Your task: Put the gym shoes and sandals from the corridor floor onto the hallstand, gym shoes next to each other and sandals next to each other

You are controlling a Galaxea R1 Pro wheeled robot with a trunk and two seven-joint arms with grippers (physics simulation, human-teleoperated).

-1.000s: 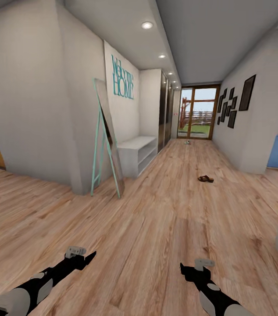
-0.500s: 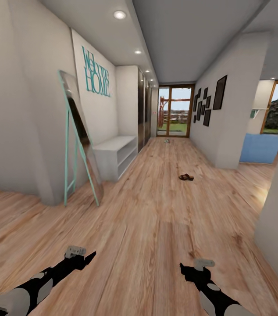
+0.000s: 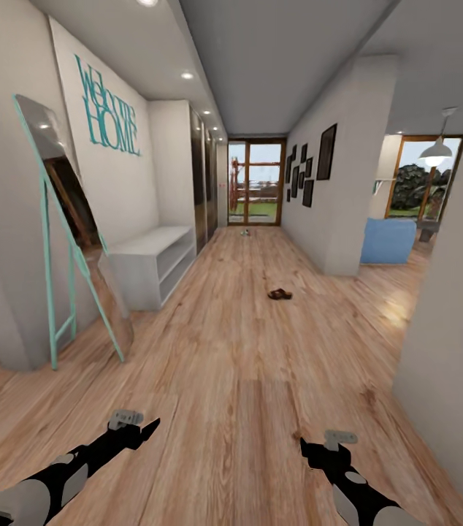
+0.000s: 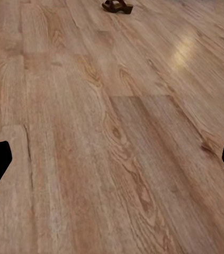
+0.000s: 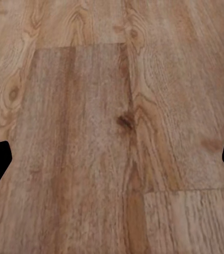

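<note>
A dark-brown sandal (image 3: 280,294) lies on the wood-plank corridor floor (image 3: 246,365) about halfway down the corridor, well ahead of both arms. It also appears far off in the left wrist view (image 4: 117,5). Whether that is one sandal or a pair I cannot tell. A small pale object (image 3: 245,233) lies far away by the glass door, too small to identify as a gym shoe. The hallstand is in view. My left gripper (image 3: 135,425) and right gripper (image 3: 325,444) hover low over bare floor. Both are open and hold nothing.
The hallstand, a plain white two-shelf bench (image 3: 151,259), stands against the left wall under a teal "Welcome HOME" sign. A teal-framed leaning mirror (image 3: 71,241) stands nearer on the left. A wall corner (image 3: 443,329) juts in close on the right, and a blue sofa (image 3: 388,241) sits beyond.
The whole picture has shifted left, so the camera has turned right and advanced. The right-hand room and near wall corner have come into sight. Both arms hold the same pose.
</note>
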